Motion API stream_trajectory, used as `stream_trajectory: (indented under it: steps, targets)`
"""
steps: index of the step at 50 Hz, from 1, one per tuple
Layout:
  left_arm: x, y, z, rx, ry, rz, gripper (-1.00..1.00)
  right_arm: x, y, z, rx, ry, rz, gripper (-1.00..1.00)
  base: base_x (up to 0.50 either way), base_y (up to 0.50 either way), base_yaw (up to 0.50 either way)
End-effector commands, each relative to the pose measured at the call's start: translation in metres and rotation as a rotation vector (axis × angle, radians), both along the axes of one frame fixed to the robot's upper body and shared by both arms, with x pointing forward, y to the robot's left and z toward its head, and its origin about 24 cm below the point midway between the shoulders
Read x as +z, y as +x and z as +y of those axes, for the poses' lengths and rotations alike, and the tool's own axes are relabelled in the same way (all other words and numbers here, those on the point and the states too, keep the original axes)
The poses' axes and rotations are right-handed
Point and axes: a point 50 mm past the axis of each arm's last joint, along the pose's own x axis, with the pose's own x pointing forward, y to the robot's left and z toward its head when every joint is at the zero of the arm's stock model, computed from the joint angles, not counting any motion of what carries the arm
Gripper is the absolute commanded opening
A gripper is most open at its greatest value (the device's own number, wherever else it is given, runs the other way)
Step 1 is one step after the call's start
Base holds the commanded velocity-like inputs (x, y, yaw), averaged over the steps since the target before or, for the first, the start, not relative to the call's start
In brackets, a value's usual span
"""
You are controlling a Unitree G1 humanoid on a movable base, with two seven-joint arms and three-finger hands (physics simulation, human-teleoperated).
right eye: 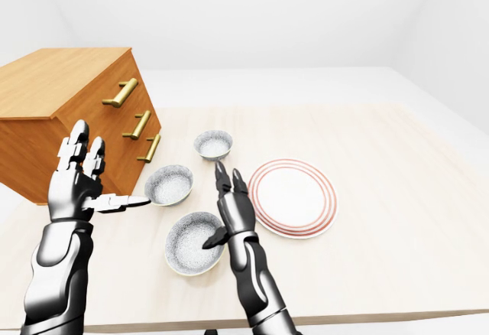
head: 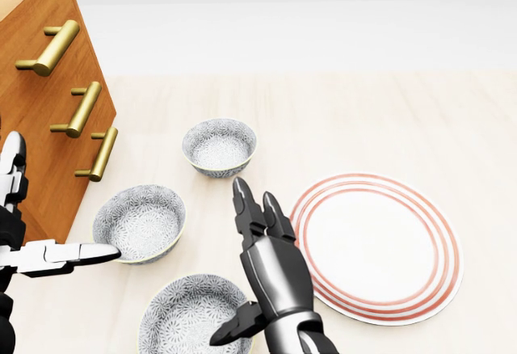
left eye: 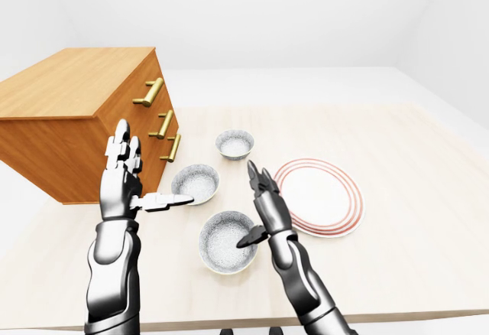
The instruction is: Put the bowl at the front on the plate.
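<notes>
Three grey speckled bowls lie in a line on the table. The nearest bowl sits lowest in the left-eye view, with the middle bowl and the far bowl above it. A white plate with red rings lies to the right of them, with nothing on it. My right hand stands open at the nearest bowl's right rim, fingers pointing up and thumb reaching over the rim. To the left of the middle bowl my left hand is open and raised, its thumb pointing at that bowl.
A wooden dresser with brass handles stands on the left, close to my left hand and the middle bowl. The light wooden table stretches on to the right of the plate; its near edge runs along the bottom of the view.
</notes>
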Motion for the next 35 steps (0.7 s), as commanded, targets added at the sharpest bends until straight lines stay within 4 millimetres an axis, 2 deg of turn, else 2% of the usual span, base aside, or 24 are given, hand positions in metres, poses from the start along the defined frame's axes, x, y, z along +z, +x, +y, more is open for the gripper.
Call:
stream_trajectory:
  steps: [1, 35]
  targets:
    - [0.000, -0.001, 0.000, -0.001, 0.000, -0.002, 0.99, -0.002, -0.002, 0.004, 0.009, 0.002, 0.005, 1.00, 0.00, 0.00, 0.00]
    - [0.003, -0.001, 0.000, -0.003, 0.002, -0.012, 0.99, -0.014, 0.000, 0.006, -0.004, -0.014, 0.041, 1.00, 0.00, 0.00, 0.00]
